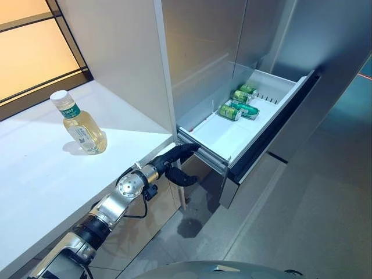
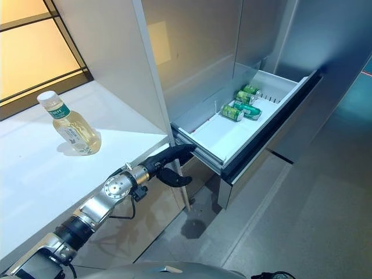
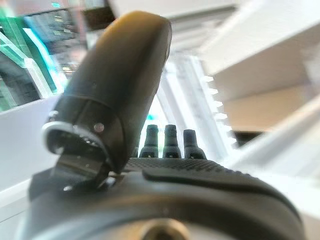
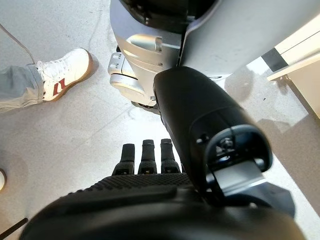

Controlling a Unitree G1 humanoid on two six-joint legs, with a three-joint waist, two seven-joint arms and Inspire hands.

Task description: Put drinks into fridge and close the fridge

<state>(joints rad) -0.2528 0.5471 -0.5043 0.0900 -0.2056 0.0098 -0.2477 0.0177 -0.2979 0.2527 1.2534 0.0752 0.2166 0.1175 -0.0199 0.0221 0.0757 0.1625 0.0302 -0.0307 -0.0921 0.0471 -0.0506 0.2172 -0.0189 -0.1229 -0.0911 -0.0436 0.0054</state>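
The fridge's white drawer (image 1: 229,138) stands pulled open, with green cans (image 1: 238,104) lying at its far end. My left hand (image 1: 174,158) is open and empty, with straight fingers reaching to the drawer's near corner, thumb hanging below. It also shows in the left wrist view (image 3: 170,142), fingers straight toward the drawer. A bottle of pale yellow drink (image 1: 81,125) with a white cap and green label stands upright on the white counter (image 1: 40,174), to the left of that hand. My right hand (image 4: 150,155) hangs over the floor, fingers straight, holding nothing.
The grey fridge front (image 1: 197,46) rises above the drawer, and the drawer's dark front panel (image 1: 279,128) juts into the grey floor space at the right. A person's white shoe (image 4: 67,70) stands on the floor near my right hand.
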